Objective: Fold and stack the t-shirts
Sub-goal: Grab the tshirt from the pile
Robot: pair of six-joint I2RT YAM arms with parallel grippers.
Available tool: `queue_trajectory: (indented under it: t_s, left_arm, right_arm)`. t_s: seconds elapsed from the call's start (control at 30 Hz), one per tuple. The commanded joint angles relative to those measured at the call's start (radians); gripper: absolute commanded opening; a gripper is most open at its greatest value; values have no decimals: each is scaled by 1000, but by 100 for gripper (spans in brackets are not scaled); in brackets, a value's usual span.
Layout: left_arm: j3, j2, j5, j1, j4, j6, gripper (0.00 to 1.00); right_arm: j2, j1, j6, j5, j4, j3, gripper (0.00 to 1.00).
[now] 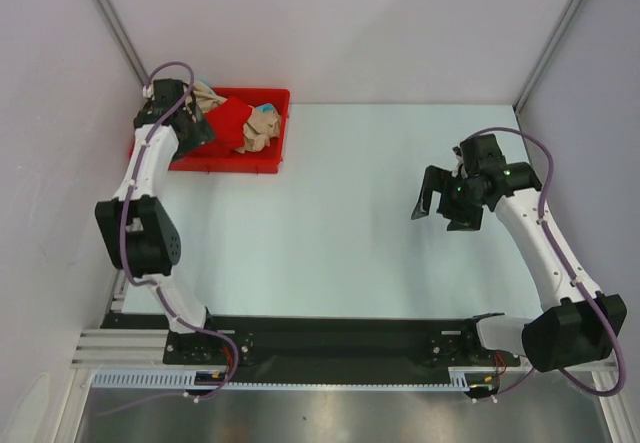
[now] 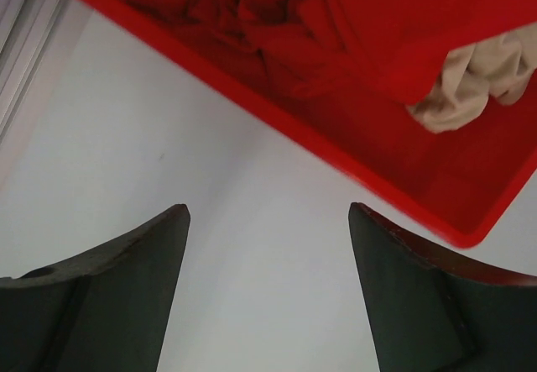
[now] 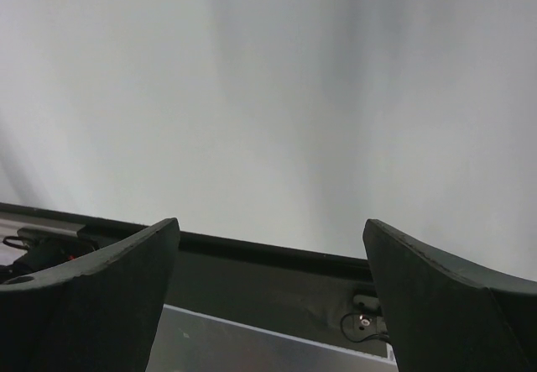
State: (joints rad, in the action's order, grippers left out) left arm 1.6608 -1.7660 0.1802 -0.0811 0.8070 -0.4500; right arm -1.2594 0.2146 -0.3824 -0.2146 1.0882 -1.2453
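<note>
A bright red t-shirt (image 1: 232,118) lies crumpled in the red plastic tray (image 1: 278,133) at the table's far left. A beige-tan t-shirt (image 1: 262,129) lies bunched beside it, with a bit of light blue cloth (image 1: 272,110) showing. My left gripper (image 1: 198,129) hovers at the tray's left end, open and empty. In the left wrist view the gripper (image 2: 268,221) frames bare table beside the tray rim (image 2: 277,124), with the red shirt (image 2: 277,19) and the beige shirt (image 2: 474,82) beyond. My right gripper (image 1: 447,206) is open and empty over the table's right side; it also shows in the right wrist view (image 3: 270,238). No grey shirt shows.
The white table (image 1: 340,213) is enclosed by pale walls at the back and both sides. A black base rail (image 3: 268,275) runs along the near edge, where both arms are mounted.
</note>
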Motion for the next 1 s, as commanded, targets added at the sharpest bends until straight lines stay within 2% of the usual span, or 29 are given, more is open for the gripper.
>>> queue_trajectory:
  t_s: [0.0,0.1,0.27,0.4,0.5,0.6,0.67,0.7,0.73,0.77,0.93,0.97]
  left_arm:
    - [115,-102,-93,3,-98,71,84]
    - [242,-183,-81,3,-135,73,84]
    - [470,-407,-73,3,-83,48,77]
    - [473,-460,-82,4,-172,36,73]
    - [549,-519,-62,3,-144,22,69]
    - [567,-549,-67,3,-135,25,61]
    - [579,-552,-73,3,-132,31,42]
    - [591,-547,-70,6,-121,30,29]
    - [609,-535,-64,6,-108,25,5]
    - [610,-517,-59,13,-111,17,0]
    - [611,-348,-128,63,-124,-22,0]
    - [614,-319,-140,107,-123,-32,0]
  right_arm:
    - [-5,-49,40,-6,1,-34,99]
    - [-23,-81,57,-14,4,-46,99]
    - [-64,-92,63,-14,6,-66,99]
    - [-89,-93,74,3,13,-95,99]
    - [-101,-93,77,7,19,-105,99]
    - [-104,-93,77,11,19,-109,99]
    - [-110,-93,79,6,19,-111,99]
    - [-110,-92,79,6,16,-111,99]
    - [-113,-93,79,6,18,-112,99]
    - [-115,-93,74,6,16,-118,99]
    - [-121,-92,65,-15,1,-128,99]
    - [-121,-90,62,-20,-4,-128,99]
